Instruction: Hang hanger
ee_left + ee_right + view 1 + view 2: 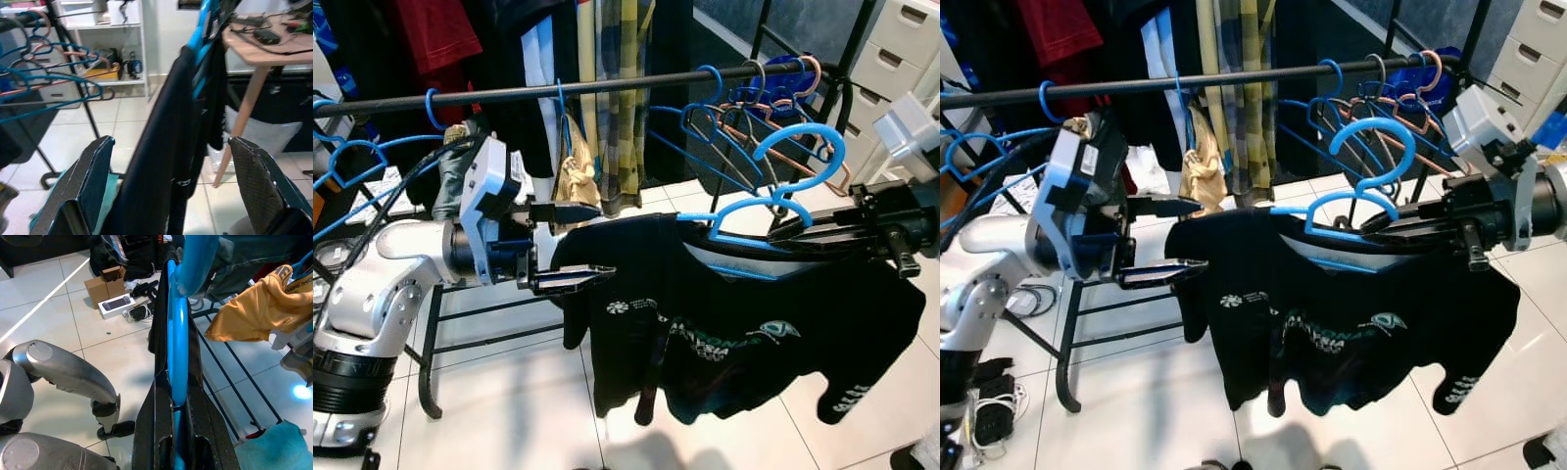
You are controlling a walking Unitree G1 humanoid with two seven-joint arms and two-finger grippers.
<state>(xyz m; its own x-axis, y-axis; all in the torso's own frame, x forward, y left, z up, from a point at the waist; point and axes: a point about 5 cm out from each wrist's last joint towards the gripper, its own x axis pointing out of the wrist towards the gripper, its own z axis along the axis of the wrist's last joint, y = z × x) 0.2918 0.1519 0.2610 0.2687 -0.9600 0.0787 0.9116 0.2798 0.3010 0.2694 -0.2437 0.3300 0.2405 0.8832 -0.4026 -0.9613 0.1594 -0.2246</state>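
The right gripper [803,233] pinches a blue plastic hanger [773,201] carrying a black printed T-shirt [734,333] below the black metal rail [607,88]; the left gripper [573,245] is spread wide at the shirt's sleeve.

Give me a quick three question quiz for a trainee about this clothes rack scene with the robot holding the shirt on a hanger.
1. True or false: the blue hanger carrying the black T-shirt already hangs on the rail.
2. Which gripper clamps the hanger?
A. left
B. right
3. How do the left gripper's jaws stand?

Key:
1. False; its hook is below and in front of the rail.
2. B, the right gripper.
3. Open, either side of the shirt's sleeve end.
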